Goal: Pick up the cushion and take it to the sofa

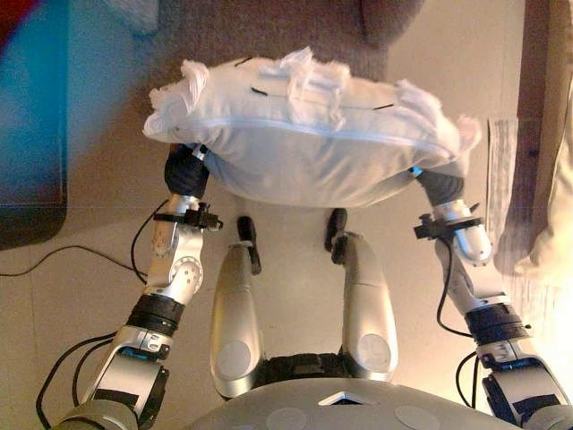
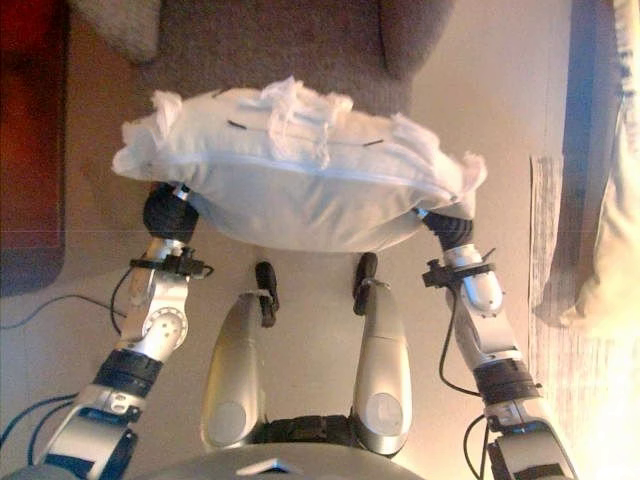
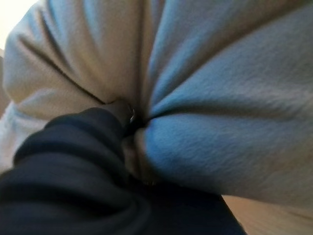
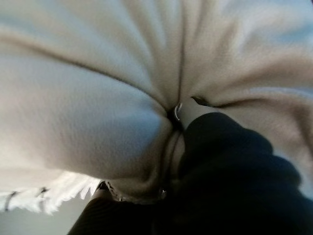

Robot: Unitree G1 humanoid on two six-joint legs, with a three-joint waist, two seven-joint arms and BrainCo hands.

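A white cushion (image 1: 304,134) with fringed edges is held up in the air in front of me, gripped by both hands. My left hand (image 1: 186,172) is under its left end and my right hand (image 1: 440,186) under its right end. In the left wrist view the dark cover of my left hand (image 3: 73,166) sinks into the cushion's cloth (image 3: 220,98). The right wrist view shows my right hand (image 4: 234,166) the same way, pushed into the cushion (image 4: 88,98). A grey-brown sofa (image 1: 295,27) stands just beyond the cushion.
A dark low piece of furniture (image 1: 36,98) stands on the left. A patterned mat (image 1: 506,179) and a cream cloth (image 1: 555,224) lie on the right by a dark wooden strip (image 1: 537,90). Pale floor lies below the cushion.
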